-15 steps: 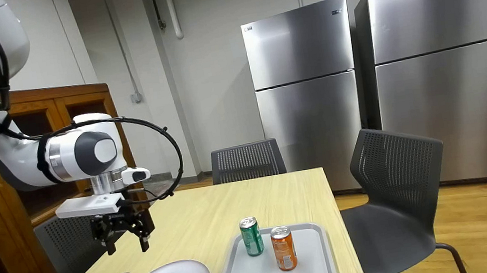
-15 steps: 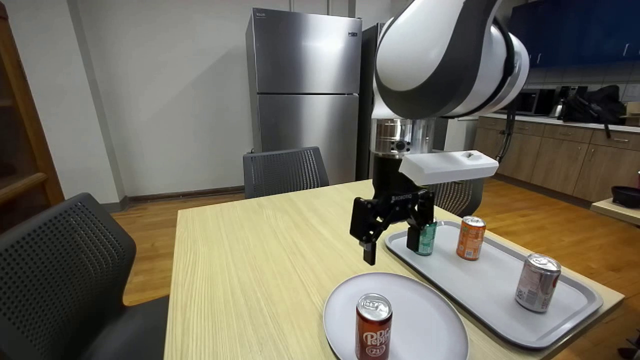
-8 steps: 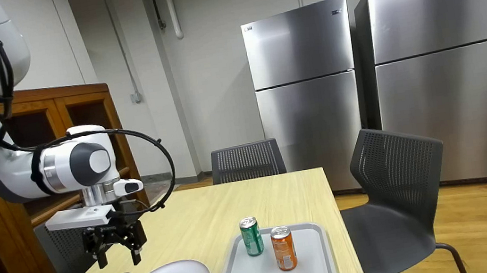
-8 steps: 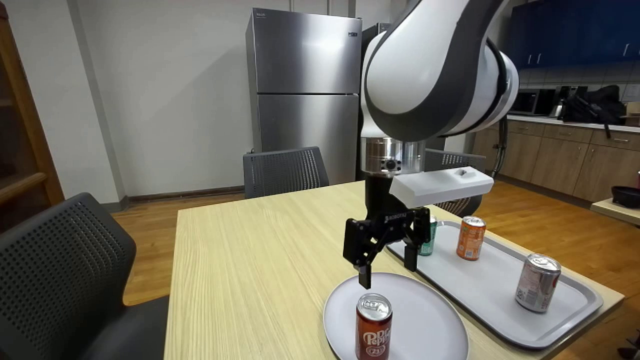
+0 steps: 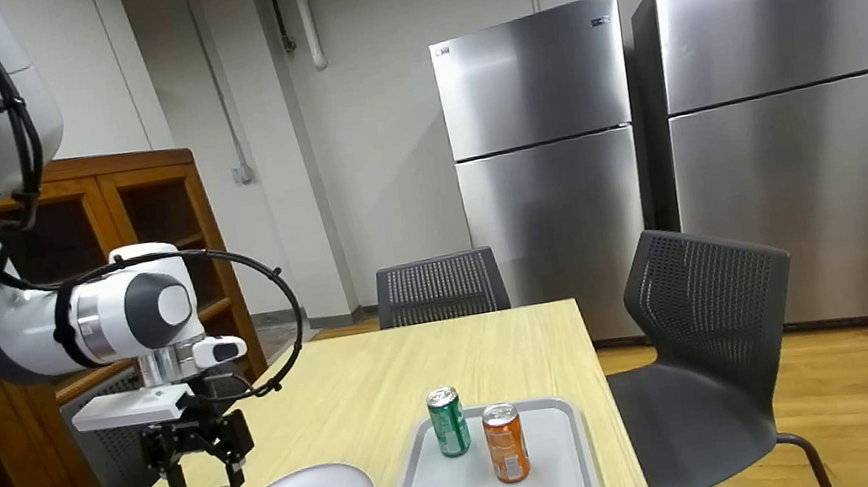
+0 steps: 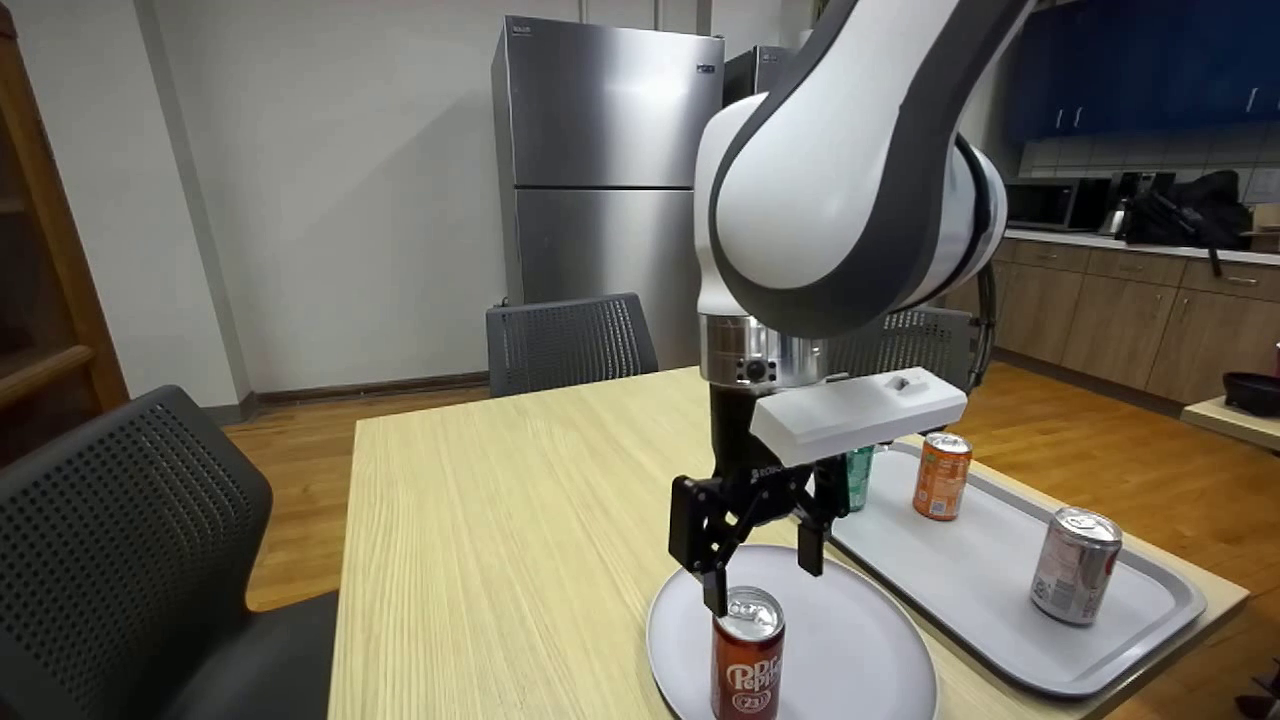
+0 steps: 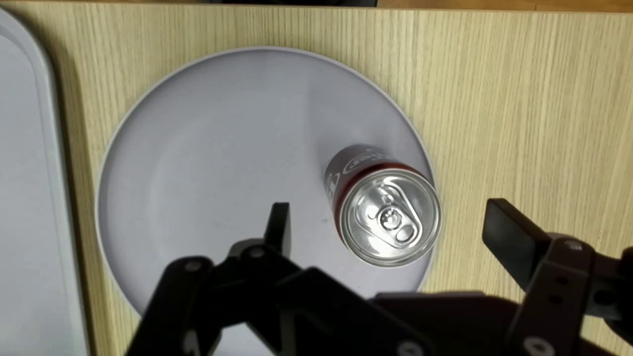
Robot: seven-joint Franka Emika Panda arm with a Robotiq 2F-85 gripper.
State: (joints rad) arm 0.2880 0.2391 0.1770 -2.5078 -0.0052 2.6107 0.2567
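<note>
Above red can | pincer spread apart, hiding part of plate in wrist view

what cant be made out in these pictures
Dr Pepper can: base cut off by the bottom edge in an exterior view.
Green can: partly hidden behind the gripper in an exterior view.
Tray: mostly cut off by the wrist view's left edge.
Orange can: fine print too small in both exterior views.
</note>
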